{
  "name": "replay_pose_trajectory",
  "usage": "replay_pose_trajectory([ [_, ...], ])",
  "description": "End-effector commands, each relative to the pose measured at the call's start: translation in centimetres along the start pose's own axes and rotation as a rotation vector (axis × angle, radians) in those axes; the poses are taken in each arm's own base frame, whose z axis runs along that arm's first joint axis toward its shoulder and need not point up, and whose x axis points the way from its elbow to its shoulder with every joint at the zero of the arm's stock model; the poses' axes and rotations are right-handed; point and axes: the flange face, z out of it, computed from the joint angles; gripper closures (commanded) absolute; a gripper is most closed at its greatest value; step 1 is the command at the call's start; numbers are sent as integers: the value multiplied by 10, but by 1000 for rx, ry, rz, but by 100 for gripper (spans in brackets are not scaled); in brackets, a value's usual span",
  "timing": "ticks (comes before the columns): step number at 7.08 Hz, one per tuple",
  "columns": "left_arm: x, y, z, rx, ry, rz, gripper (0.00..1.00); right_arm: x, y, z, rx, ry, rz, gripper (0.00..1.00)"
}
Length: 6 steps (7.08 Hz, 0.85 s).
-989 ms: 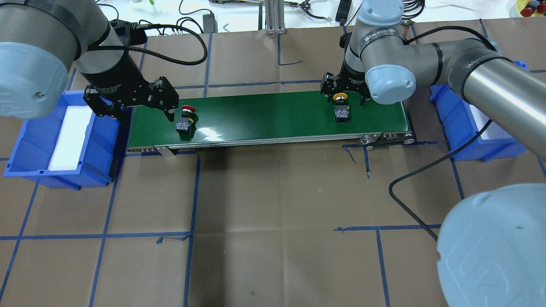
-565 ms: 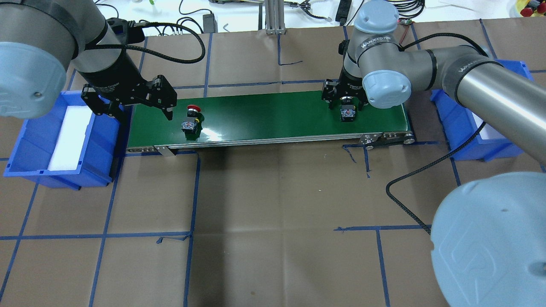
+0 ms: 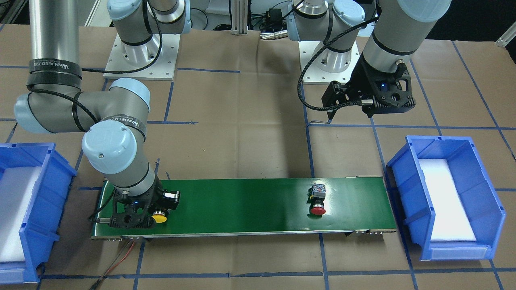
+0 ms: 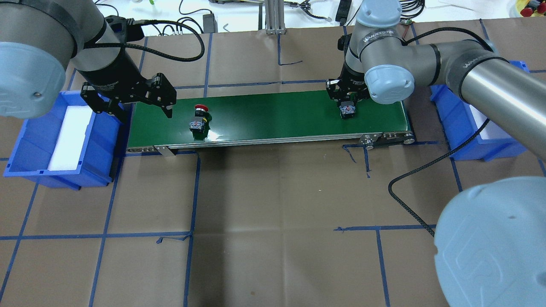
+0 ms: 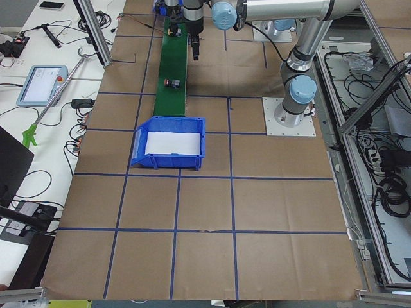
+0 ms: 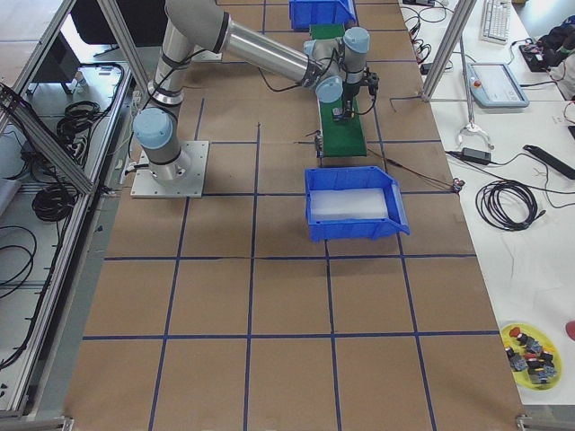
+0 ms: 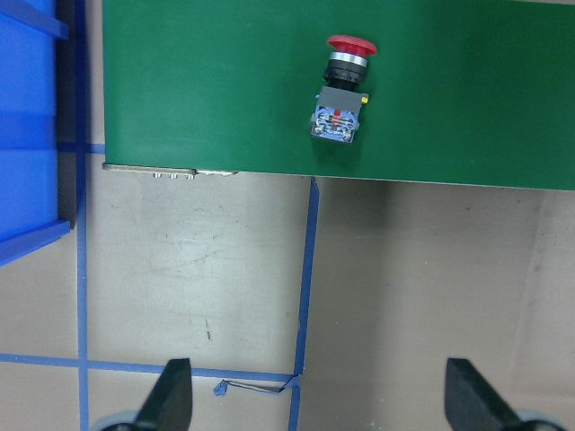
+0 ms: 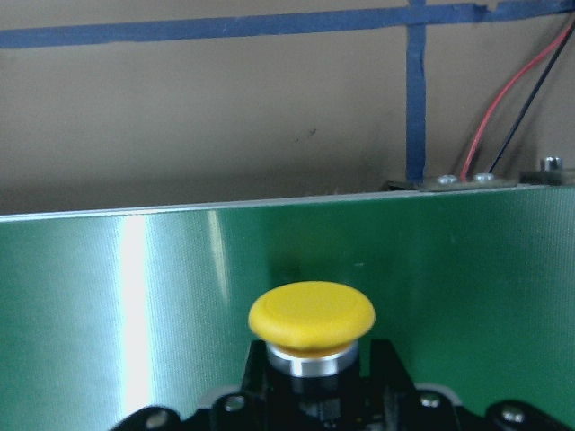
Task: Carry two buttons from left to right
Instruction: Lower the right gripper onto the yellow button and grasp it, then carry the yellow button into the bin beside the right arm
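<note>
Right jaws look clenched on the boxy body of the yellow button point(image 8: 311, 316), with the cap poking out ahead of the wrist camera. That button sits at the right end of the green belt point(image 4: 273, 113), and I cannot tell that it has left the surface. Left jaws are released, fingertips point(image 7: 175, 395) spread wide, hanging by the belt's left end with nothing between them. The red button point(image 4: 199, 117) lies on its side on the belt a little to their right, cap towards the far edge.

My first worry is the grip. With the cap jutting forward, the yellow button could pivot or slip on the lift and drop short of the right bin point(image 4: 486, 149). My second is the red one. It is loose on its side, so it could roll or skew if the belt carries it. It might then reach the right end while the right jaws are busy and fall onto the counter point(image 4: 273, 213).

I count two buttons, one yellow and one red. I also count two blue bins, the left bin point(image 4: 55, 179) and its twin, plus one belt and two arms.
</note>
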Motion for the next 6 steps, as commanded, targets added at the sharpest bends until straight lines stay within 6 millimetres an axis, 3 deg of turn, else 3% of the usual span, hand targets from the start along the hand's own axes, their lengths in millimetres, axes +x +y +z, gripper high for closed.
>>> replay_pose_trajectory([
  [1, 1, 1, 0, 3, 0, 2, 0, 49, -5, -70, 45, 39, -28, 99],
  [2, 1, 0, -1, 9, 0, 2, 0, 121, 1, -116, 30, 42, -44, 99],
  [3, 1, 0, -1, 9, 0, 2, 0, 209, 8, -154, 58, 64, -81, 99],
  [4, 1, 1, 0, 7, 0, 2, 0, 283, 18, -168, 68, 84, -122, 99],
  [5, 1, 1, 0, 7, 0, 2, 0, 325, 23, -157, 58, 87, -141, 99],
  [6, 1, 1, 0, 9, 0, 2, 0, 339, 23, -151, 66, 94, -124, 99],
])
